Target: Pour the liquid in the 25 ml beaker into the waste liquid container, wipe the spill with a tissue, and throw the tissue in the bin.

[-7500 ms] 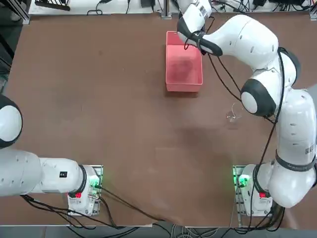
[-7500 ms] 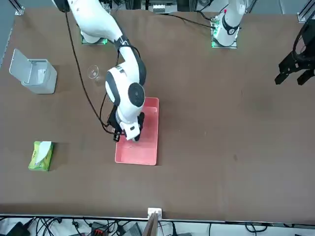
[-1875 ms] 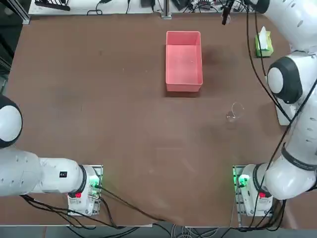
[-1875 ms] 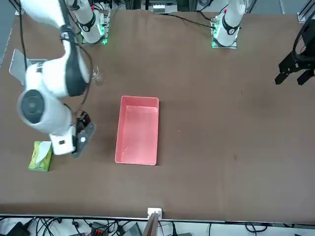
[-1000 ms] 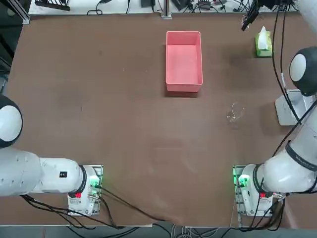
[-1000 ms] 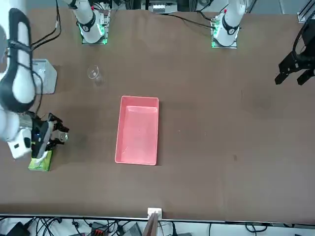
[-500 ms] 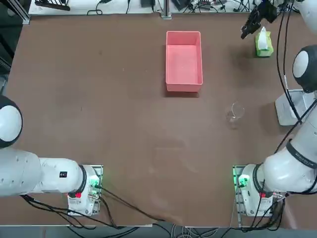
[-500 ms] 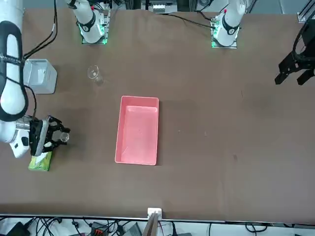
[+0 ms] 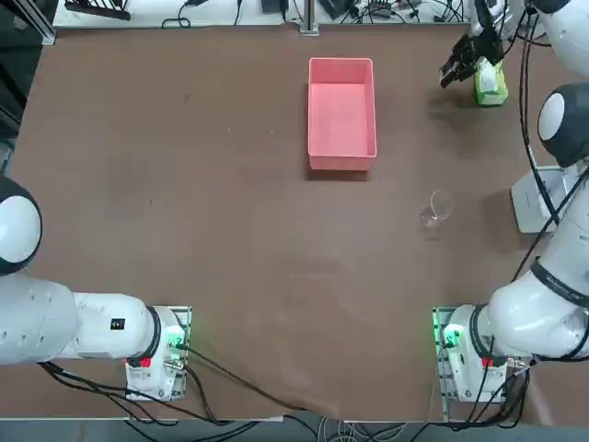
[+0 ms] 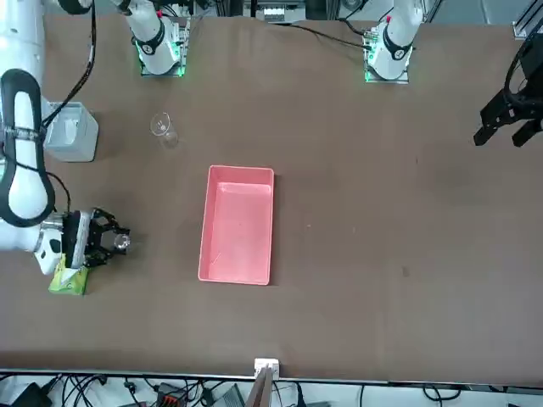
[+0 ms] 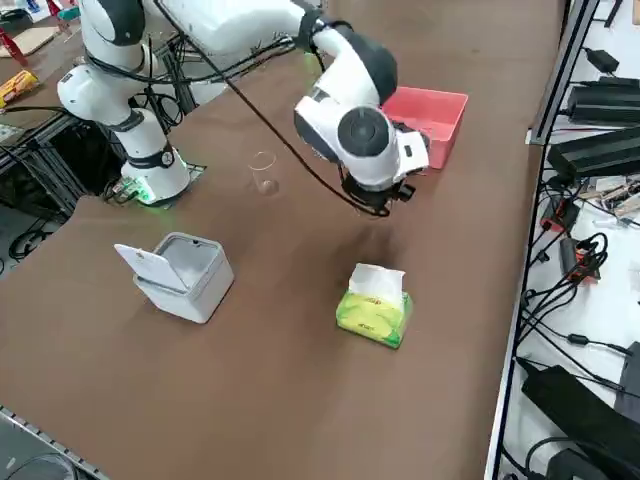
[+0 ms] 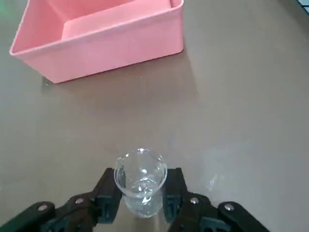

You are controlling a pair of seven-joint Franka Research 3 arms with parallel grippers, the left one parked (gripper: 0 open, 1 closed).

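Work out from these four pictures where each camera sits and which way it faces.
Top: overhead, down at the table; both arms show.
Front: across the table, facing the robot; the right gripper shows at left.
Right side: raised, looking diagonally down; right arm.
Right wrist: on the arm, at its two fingers and the small beaker.
Top and front share the pink tray.

My right gripper [image 11: 385,196] hangs above the table [image 11: 300,400], the tray [image 11: 447,108] just beyond it. Nearer the camera than my gripper sits the pack [image 11: 372,318], tissue [image 11: 380,283] showing; towards my base are a glass [image 11: 264,173] and the open bin [image 11: 205,290].
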